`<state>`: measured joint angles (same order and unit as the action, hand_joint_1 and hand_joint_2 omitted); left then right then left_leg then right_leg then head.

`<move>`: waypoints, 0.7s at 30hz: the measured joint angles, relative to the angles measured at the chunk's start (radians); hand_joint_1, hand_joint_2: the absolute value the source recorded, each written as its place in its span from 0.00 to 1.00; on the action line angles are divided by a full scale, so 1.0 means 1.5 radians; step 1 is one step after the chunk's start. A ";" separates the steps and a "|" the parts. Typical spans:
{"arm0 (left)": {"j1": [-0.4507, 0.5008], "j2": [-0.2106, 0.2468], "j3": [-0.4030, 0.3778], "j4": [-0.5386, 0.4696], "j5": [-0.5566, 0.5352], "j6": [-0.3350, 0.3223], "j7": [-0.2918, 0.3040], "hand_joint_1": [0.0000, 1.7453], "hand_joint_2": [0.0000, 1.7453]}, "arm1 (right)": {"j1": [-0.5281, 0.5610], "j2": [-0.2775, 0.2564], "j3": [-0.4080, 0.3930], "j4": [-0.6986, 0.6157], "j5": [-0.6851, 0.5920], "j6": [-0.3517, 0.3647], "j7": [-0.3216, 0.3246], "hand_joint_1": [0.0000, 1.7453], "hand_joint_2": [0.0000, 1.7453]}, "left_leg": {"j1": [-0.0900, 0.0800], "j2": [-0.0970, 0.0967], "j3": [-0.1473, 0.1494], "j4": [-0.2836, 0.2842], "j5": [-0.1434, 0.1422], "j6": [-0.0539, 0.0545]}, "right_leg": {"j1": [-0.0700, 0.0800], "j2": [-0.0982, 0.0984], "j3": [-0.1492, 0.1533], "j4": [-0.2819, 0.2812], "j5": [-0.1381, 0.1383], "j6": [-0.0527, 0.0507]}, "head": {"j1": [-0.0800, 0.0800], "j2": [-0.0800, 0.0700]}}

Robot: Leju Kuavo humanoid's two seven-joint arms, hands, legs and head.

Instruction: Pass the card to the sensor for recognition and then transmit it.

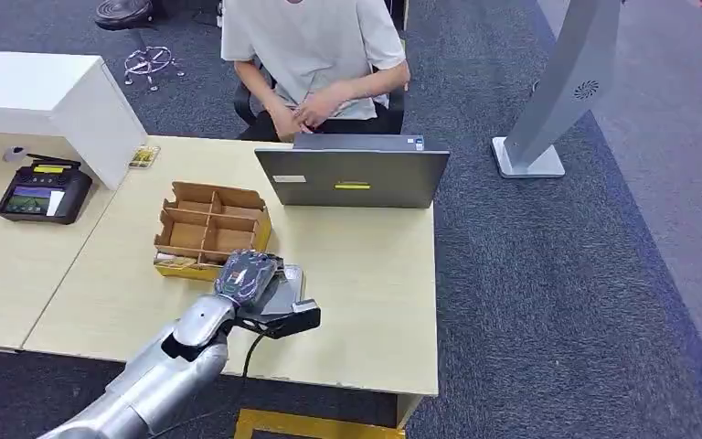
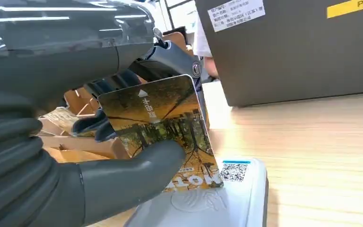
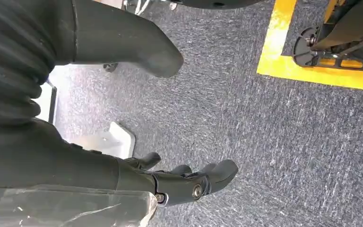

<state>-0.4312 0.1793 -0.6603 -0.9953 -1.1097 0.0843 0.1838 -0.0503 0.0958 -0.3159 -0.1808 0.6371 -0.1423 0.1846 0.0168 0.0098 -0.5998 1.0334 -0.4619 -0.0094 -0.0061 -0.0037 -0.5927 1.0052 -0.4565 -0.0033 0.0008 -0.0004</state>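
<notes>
My left arm comes in from the near-left edge of the table, forearm angled up and right, wrist bent so the left hand sits palm-down over the sensor. From the left wrist view the left hand holds the card: thumb pressed on its printed face, dark fingers behind it. The card is yellow-brown with a tree picture and a small white arrow, held nearly upright and a bit tilted, its lower edge just above the sensor, a pale grey pad with a QR code sticker. Can't tell whether the card touches the pad.

The sensor lies near the near edge of the table, just in front of the cardboard box with open compartments. The laptop stands farther back, lid toward me, with a person seated behind it. A remote controller is on the far-left desk, a grey stand on the carpet to the right.

The right hand hangs over the carpet, fingers loosely curled but apart, thumb out, nothing in it. Yellow floor tape is beyond it.
</notes>
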 joint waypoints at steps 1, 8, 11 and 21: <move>0.000 -0.001 0.003 0.001 0.002 0.009 -0.006 1.00 1.00 | 0.000 0.000 0.000 0.000 0.001 0.000 0.000 0.00 1.00 | 0.000 0.000 0.000 0.000 0.000 0.000 | 0.000 0.000 0.000 0.000 0.000 0.000 | 0.000 0.000; 0.017 -0.004 0.032 -0.041 -0.035 0.290 -0.078 1.00 1.00 | 0.000 0.000 -0.001 0.000 0.030 0.000 -0.002 0.00 1.00 | 0.000 -0.001 -0.001 0.000 0.000 0.000 | 0.000 0.000 0.000 0.000 0.000 0.000 | 0.000 0.000; 0.016 0.007 0.061 -0.090 -0.065 0.377 -0.105 1.00 1.00 | -0.001 0.000 0.000 0.000 0.045 0.000 -0.002 0.00 1.00 | 0.000 -0.001 -0.001 0.000 0.000 0.000 | 0.000 0.000 -0.001 0.000 0.000 0.000 | 0.000 0.000; -0.037 0.042 0.152 -0.141 -0.079 0.376 -0.128 1.00 1.00 | -0.005 0.000 0.001 0.000 0.064 0.009 0.002 0.00 1.00 | 0.000 -0.001 -0.001 0.000 0.001 -0.001 | 0.000 0.000 -0.001 0.001 0.000 -0.001 | 0.000 0.000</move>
<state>-0.4864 0.2418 -0.4330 -1.2066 -1.2276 0.6478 -0.0080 -0.0584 0.0957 -0.3147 -0.1808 0.7328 -0.1286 0.1877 0.0174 0.0085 -0.6010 1.0334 -0.4611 -0.0102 -0.0059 -0.0044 -0.5941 1.0062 -0.4570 -0.0048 0.0004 -0.0004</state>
